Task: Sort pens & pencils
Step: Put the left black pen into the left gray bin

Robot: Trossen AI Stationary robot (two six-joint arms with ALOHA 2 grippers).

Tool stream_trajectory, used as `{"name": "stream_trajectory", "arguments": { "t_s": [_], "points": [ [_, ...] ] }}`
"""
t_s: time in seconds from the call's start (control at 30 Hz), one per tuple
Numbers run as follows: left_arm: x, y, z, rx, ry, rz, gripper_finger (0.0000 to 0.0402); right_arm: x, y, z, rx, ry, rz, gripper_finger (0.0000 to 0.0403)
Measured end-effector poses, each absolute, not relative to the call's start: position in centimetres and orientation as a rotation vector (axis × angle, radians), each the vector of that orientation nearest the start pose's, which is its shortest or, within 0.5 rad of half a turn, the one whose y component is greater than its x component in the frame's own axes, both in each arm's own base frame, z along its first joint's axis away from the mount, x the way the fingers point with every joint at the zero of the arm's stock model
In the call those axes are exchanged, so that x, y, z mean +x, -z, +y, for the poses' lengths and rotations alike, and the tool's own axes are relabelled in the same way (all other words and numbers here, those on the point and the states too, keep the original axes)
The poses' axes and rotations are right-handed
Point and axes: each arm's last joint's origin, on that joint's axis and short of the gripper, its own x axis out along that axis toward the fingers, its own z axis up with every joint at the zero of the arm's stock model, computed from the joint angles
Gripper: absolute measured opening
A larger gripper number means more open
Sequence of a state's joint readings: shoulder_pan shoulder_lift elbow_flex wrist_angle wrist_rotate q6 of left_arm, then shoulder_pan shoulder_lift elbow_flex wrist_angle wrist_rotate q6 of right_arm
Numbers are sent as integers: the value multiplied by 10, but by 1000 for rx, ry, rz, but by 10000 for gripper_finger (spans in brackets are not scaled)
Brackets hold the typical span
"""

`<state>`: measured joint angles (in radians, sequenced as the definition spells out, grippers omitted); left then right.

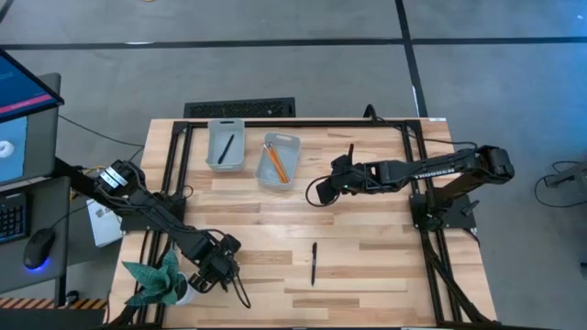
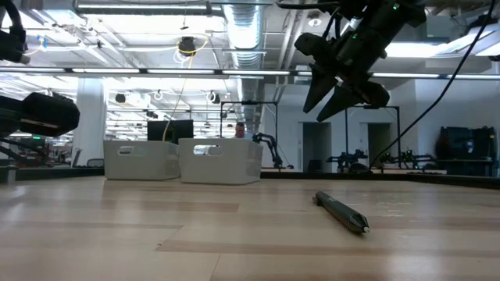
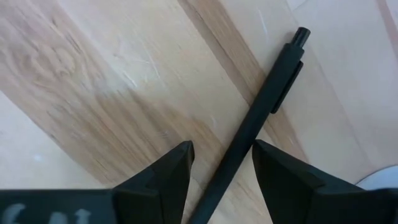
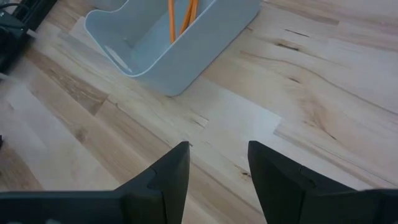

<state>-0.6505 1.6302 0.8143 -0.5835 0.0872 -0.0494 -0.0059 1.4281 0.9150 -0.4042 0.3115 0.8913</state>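
1. Left gripper (image 3: pixel 221 171): its jaws stand open, one finger on each side of a black pen (image 3: pixel 258 112) lying flat on the wood. The pen runs between the fingers but I see no pinch on it yet.
2. In the high view this gripper (image 1: pixel 217 266) is at the table's (image 1: pixel 367 183) near left corner, far from the left bin (image 1: pixel 226 144) and just beside a green plant (image 1: pixel 158 280).
3. Right gripper (image 4: pixel 214 165): jaws open and holding nothing, raised above bare wood. It is near the right bin (image 4: pixel 186 46), on the side away from the left bin.
4. Right bin (image 1: pixel 278 160): the orange pencils (image 1: pixel 275 162) lie inside it, leaning along its floor. I cannot count them for sure.
5. Left bin: one pen (image 1: pixel 227 147) already lies in it.
6. A further pen (image 1: pixel 313 263) lies loose on the table, well apart from the left bin, towards the near edge and about midway between the two arms.
7. Step in hand, as I judge it: the pencils look sorted, and the pens are being gathered, with the left arm lined up on its pen.
8. Next move, likely: close the left jaws squarely on the barrel, lift clear of the wood, and carry it to the left bin. The thin round barrel could roll or twist if caught off-centre.
9. The loose middle pen then remains for either arm.
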Motion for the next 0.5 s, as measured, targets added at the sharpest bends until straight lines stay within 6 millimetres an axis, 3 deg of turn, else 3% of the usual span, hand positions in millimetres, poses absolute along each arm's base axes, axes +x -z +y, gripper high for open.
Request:
{"name": "stream_trajectory", "arguments": {
  "t_s": [0.17,0.5],
  "points": [
    [209,-134,-161,352,563,1385,152,283,-221,-11,681,672,709,185],
    [209,-134,-160,364,533,1379,73,283,-221,-11,681,672,709,183]
  ]
}}
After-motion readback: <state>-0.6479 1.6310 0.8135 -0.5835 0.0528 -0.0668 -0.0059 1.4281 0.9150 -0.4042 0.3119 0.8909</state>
